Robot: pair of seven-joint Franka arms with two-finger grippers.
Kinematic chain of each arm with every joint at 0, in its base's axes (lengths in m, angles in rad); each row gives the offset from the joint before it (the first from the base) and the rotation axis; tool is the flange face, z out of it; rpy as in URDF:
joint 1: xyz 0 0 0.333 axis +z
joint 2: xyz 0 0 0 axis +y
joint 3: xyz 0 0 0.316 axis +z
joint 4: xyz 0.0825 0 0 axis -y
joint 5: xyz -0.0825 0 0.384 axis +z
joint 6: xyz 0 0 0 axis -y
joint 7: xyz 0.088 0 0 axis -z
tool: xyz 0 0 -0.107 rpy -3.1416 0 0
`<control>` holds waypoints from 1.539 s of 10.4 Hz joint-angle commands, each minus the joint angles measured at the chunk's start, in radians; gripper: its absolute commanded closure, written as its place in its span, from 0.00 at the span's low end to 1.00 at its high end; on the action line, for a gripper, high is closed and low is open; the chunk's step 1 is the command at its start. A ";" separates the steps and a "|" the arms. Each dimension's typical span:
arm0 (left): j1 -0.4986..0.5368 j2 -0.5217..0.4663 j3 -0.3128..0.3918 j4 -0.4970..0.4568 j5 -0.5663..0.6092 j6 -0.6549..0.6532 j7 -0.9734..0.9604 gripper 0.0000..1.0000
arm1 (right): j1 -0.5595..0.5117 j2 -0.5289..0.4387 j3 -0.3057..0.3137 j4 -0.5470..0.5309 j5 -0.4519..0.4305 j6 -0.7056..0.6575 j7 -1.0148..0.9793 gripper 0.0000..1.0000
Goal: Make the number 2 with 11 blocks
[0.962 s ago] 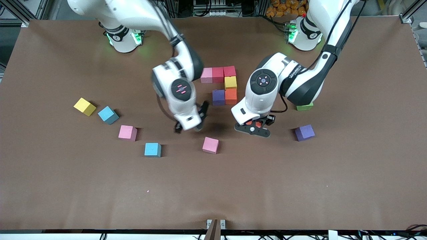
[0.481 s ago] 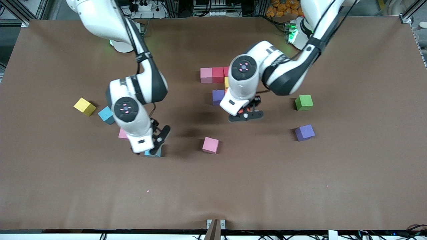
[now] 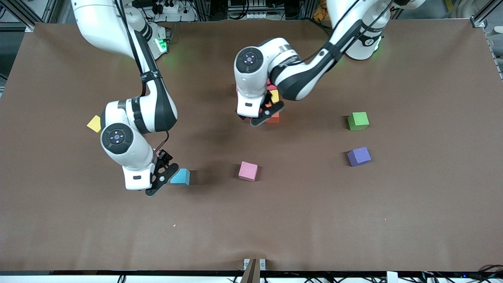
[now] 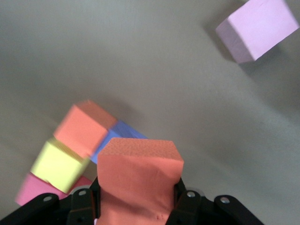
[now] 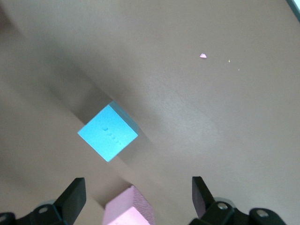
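**Left gripper carries an orange block over the half-built digit; right gripper hangs open over a pink block**

The left gripper [image 3: 267, 112] is clamped on the held orange block [image 4: 138, 183], its fingers pressed into the two sides of the foam. It hangs over the partly built number 2 [image 3: 274, 118], most of which the arm hides in the front view. The left wrist view shows the cluster below: the laid orange block [image 4: 84, 129], the laid purple block [image 4: 119, 136] touching it, the laid yellow block [image 4: 58, 166] next in line, and a red block [image 4: 33, 192] at the end.

On the front view's clock face, read from this gripper, the green cube [image 3: 358, 120] sits at 3 o'clock, well apart. The loose purple block [image 3: 358, 156] lies at 4 o'clock, and the loose pink block [image 3: 248, 171] at 6 o'clock.

The right gripper [image 3: 161, 179] has its fingers [image 5: 72, 199] spread wide with nothing between them. It is over the second pink block [image 5: 129, 208]. The light blue block [image 3: 180, 177] lies just beside, at 3 o'clock from the gripper. The loose yellow block [image 3: 94, 124] peeks out from under the arm at 10 o'clock.

The table [image 3: 353, 220] is covered in plain brown matte cloth, faintly creased. A pale speck [image 3: 173, 225] lies at 5 o'clock from the right gripper. Both arm bases glow green along the table's top edge, with metal framing and cables around them.
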 commanded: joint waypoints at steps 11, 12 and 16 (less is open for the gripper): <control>-0.198 0.135 0.116 0.054 0.001 0.217 -0.936 1.00 | -0.133 -0.010 0.068 0.024 0.061 0.066 -0.050 0.00; -0.205 0.136 0.117 0.053 -0.001 0.217 -0.936 1.00 | -0.147 -0.010 0.070 0.026 0.062 0.067 -0.041 0.00; -0.199 0.150 0.120 0.043 0.001 0.208 -0.937 1.00 | -0.113 -0.010 0.076 0.026 0.063 0.067 0.063 0.00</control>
